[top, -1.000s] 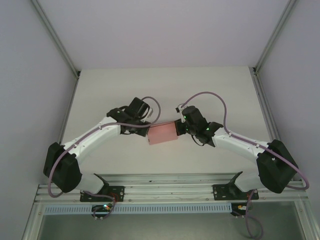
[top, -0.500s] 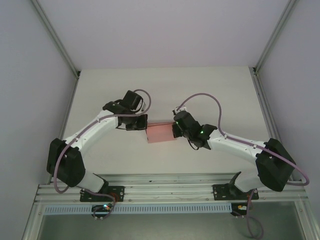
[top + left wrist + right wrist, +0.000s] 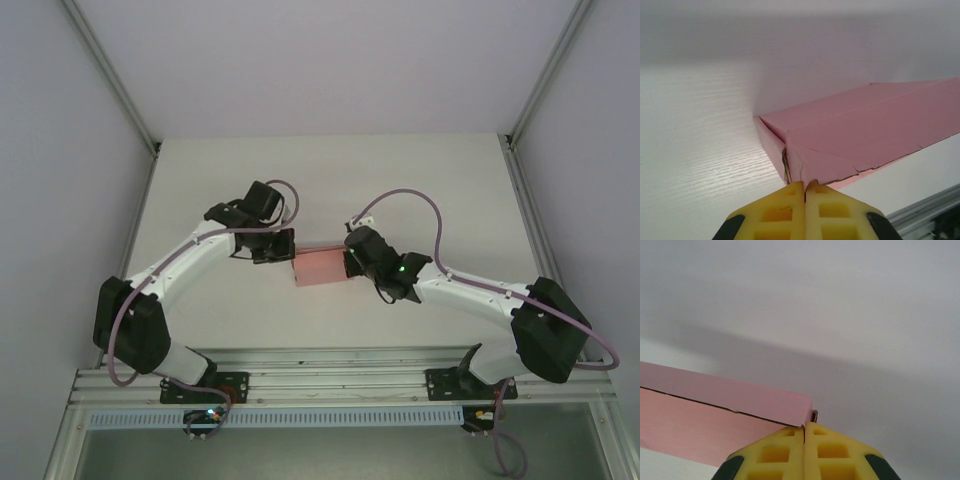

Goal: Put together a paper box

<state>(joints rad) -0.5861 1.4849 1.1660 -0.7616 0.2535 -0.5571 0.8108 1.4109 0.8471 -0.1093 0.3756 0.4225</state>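
My left pincer (image 3: pixel 804 187) is pressed together, its tips against one end corner of the paper box (image 3: pixel 865 130). My right pincer (image 3: pixel 804 427) is pressed together too, at the box's other end. I cannot tell whether card is caught between the fingers. The box is raised above mid-table (image 3: pixel 420 180), with open white tabletop behind it and to both sides. Pale walls (image 3: pixel 320 60) close three sides, and a metal rail (image 3: pixel 330 362) runs along the near edge.

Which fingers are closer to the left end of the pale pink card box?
Left. The left fingers sit at that end of the pale pink card box; the right fingers sit at its opposite end.
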